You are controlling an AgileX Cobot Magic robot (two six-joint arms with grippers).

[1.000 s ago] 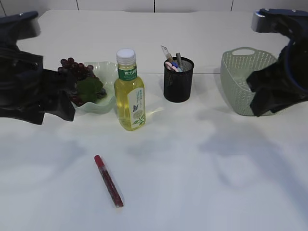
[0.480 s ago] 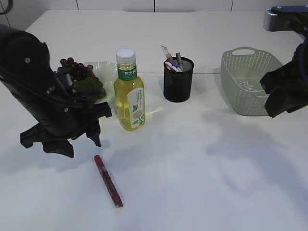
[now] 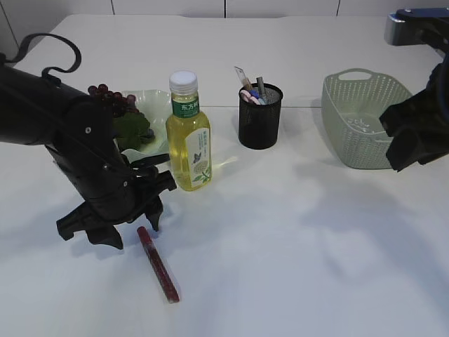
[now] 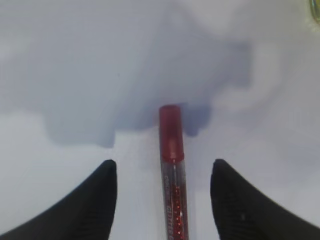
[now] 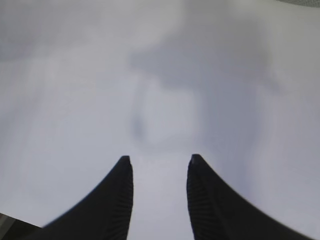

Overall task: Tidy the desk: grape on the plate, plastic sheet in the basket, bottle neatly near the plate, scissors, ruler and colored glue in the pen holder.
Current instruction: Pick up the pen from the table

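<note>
left gripper (image 3: 132,232) low over the white table (image 3: 295,232), jaws apart, straddling the red cap end of the colored glue tube (image 3: 158,265); in the left wrist view the tube (image 4: 173,170) lies between the two fingertips (image 4: 102,172) with bare table on either side, not touched. tube lies flat, slanting toward the near edge, wide bare table around it to the right and front.

right gripper (image 5: 157,165) jaws apart, nothing between them, only blank table below; the arm (image 3: 417,133) hangs just beside the basket's right side.

grapes (image 3: 109,97) on the pale green plate (image 3: 151,102) at left rear. yellow bottle (image 3: 188,133) upright just right of the plate. black mesh pen holder (image 3: 259,116) upright, tools standing in it. green basket (image 3: 354,119) at right rear, well apart from the holder. broad open table across centre and near right.
</note>
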